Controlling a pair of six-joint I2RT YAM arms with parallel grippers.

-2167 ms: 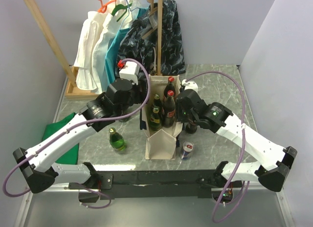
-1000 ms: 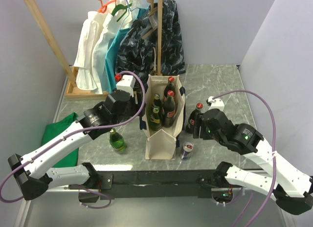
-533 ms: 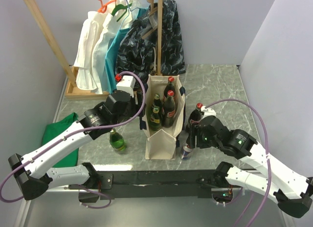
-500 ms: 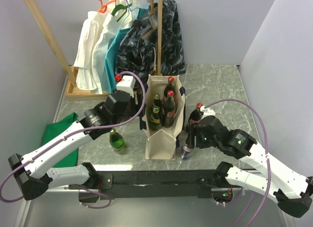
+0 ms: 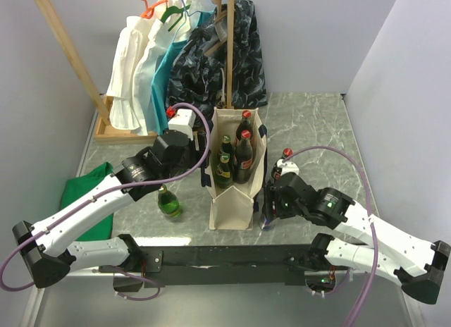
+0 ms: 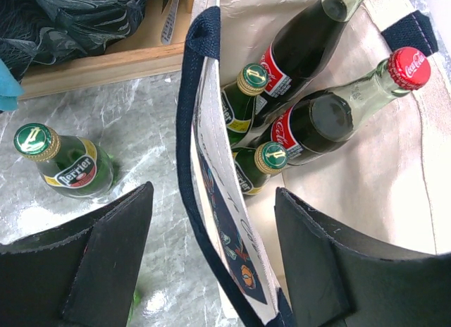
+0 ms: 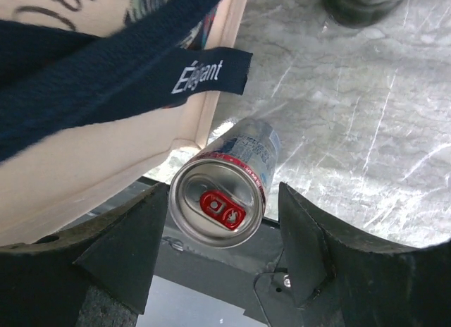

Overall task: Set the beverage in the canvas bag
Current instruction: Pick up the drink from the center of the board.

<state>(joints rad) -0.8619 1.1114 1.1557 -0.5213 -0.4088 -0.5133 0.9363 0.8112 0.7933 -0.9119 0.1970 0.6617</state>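
While right gripper (image 7: 222,225) hovers over beverage can (image 7: 217,202) at lower centre of right wrist frame, jaws spread either side of it, no grip visible; can upright on grey table (image 7: 366,122), just beside canvas bag (image 5: 231,200) base. Left gripper (image 6: 211,200) released, jaws straddling bag's navy-trimmed left wall; four bottles (image 6: 310,122) inside bag; green bottle (image 6: 63,161) outside, left of frame

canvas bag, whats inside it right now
Inside the canvas bag are two green bottles with green caps and two dark cola bottles with red labels. Their bases and the bag's floor are hidden by the bottles themselves and the bag's wall.
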